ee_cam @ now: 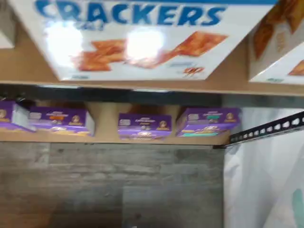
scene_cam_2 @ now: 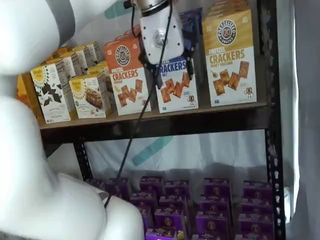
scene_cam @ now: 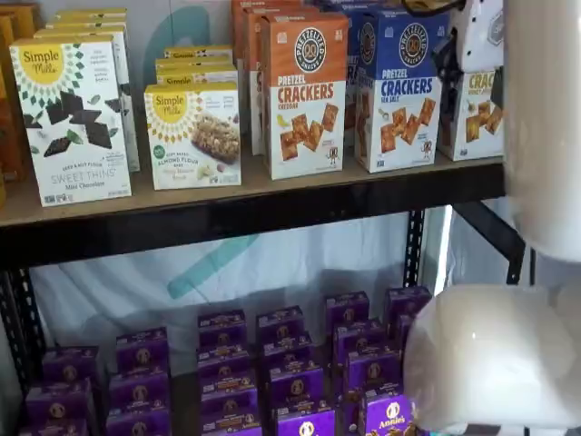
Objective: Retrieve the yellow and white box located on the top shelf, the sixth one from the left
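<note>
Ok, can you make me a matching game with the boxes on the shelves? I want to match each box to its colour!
Things:
1. Honey Mustard Pretzel Crackers box
2. Cheddar Pretzel Crackers box
3. Sea Salt Pretzel Crackers box
4. Small boxes on the lower level

Colours:
A. purple
B. blue top
C. yellow top
D. orange top

Pairs: 1-C, 2-D, 3-B, 4-A
</note>
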Available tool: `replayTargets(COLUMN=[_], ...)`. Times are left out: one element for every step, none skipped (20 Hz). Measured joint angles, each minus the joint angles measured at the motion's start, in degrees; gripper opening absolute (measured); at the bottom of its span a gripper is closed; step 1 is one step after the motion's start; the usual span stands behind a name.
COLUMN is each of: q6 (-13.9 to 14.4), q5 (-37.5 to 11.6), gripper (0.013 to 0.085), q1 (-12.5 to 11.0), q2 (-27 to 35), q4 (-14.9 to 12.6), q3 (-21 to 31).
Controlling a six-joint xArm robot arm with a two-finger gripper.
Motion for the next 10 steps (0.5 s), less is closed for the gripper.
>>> replayTargets(q6=[-1.16,-2.29,-3.23,-3.81,-4.36,-5.07,-5.67,-6.17,-6.76,-7.16], q5=[-0.93,-1.69,-2.33,-2.79,-3.21,-3.68,-3.97,-4.21,-4.50,-4.69], gripper=[0.0850,0.0850,0.0850,0.0850,0.0850,0.0850,0.0850,0.0850,0.0850,0.0850], q1=[-1.25,-2.43,-3.44,-4.02,-4.60,-5.35,-5.99,-6.51,-7.13,-7.55], q2=[0.90,1.86,2.73,3.28,3.80,4.55,5.20,5.75,6.42,6.86], q4=[0.12,0.31,0.46,0.54,0.67,0.89,1.15,1.41,1.71,1.93], q3=[-0.41,-0.93,-1.44,-1.75,-2.05,-2.56,-3.05,-3.47,-4.04,-4.42])
